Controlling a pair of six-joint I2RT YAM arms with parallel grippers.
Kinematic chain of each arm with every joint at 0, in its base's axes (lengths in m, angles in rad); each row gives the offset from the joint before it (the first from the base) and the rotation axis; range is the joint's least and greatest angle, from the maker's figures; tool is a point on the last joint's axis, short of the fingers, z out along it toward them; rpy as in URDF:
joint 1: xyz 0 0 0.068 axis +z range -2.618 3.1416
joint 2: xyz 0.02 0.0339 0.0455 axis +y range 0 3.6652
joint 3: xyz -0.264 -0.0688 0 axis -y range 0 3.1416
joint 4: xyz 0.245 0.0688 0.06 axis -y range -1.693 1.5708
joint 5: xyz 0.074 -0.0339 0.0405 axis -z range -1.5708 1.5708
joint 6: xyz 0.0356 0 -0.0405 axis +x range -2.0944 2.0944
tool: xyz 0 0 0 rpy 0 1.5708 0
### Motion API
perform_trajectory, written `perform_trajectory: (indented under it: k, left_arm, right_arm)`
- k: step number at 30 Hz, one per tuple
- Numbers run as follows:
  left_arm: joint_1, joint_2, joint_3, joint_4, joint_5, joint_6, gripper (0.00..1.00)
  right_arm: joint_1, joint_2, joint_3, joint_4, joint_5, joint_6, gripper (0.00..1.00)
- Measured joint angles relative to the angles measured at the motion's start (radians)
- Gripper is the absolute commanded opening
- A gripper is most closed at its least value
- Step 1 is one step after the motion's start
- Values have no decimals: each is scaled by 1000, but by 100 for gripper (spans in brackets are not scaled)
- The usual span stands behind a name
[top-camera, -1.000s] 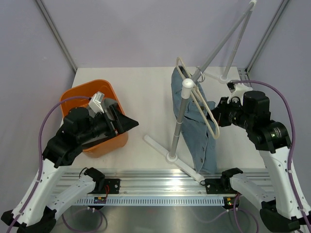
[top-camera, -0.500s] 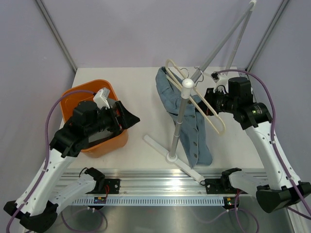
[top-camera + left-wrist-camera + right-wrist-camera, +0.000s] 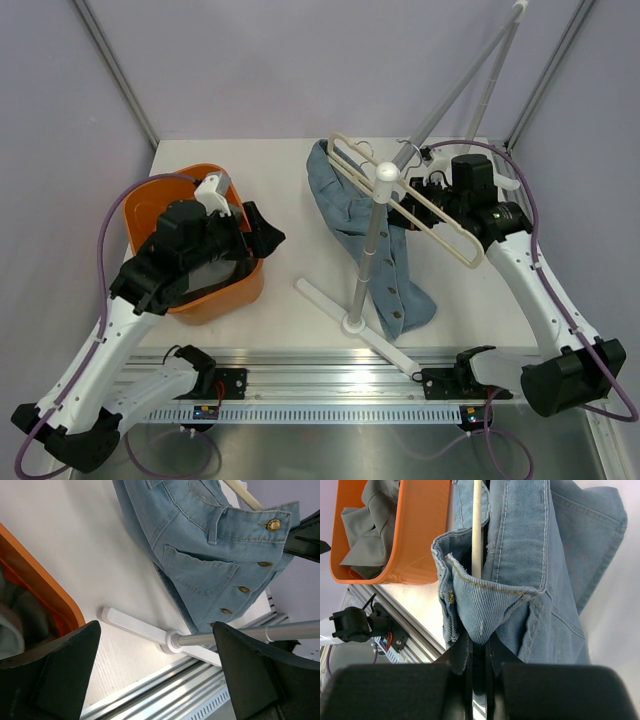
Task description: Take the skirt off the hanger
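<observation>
The light blue denim skirt (image 3: 345, 205) with brass buttons hangs on a cream hanger (image 3: 455, 240) on the white rack. It also shows in the left wrist view (image 3: 210, 550) and the right wrist view (image 3: 530, 580). My right gripper (image 3: 412, 192) is shut on a fold of the skirt's waistband (image 3: 480, 652), beside the hanger's bar (image 3: 477, 530). My left gripper (image 3: 265, 232) is open and empty (image 3: 155, 675), held above the table between the orange bin and the skirt.
The rack's upright pole (image 3: 368, 250) and white base (image 3: 345, 310) stand mid-table, with slanted rack bars (image 3: 470, 75) behind. An orange bin (image 3: 215, 300) holding grey cloth (image 3: 370, 530) sits at the left. The aluminium rail (image 3: 320, 370) runs along the near edge.
My right gripper has moved back and left with the denim in it, swinging the hanger and skirt to the left. My left gripper has shifted a little toward the back.
</observation>
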Motion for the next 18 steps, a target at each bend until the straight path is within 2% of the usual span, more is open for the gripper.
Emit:
perform_trajectory:
  k: [6, 14, 18]
  left_arm:
    - [20, 34, 0, 27, -55, 62, 99]
    - [64, 107, -31, 75, -67, 44, 98]
    - [67, 129, -55, 121, -53, 31, 91]
  right_arm:
    - [3, 41, 0, 23, -34, 4, 0]
    - [9, 49, 0, 22, -34, -12, 0]
    - [9, 50, -51, 65, -44, -16, 0]
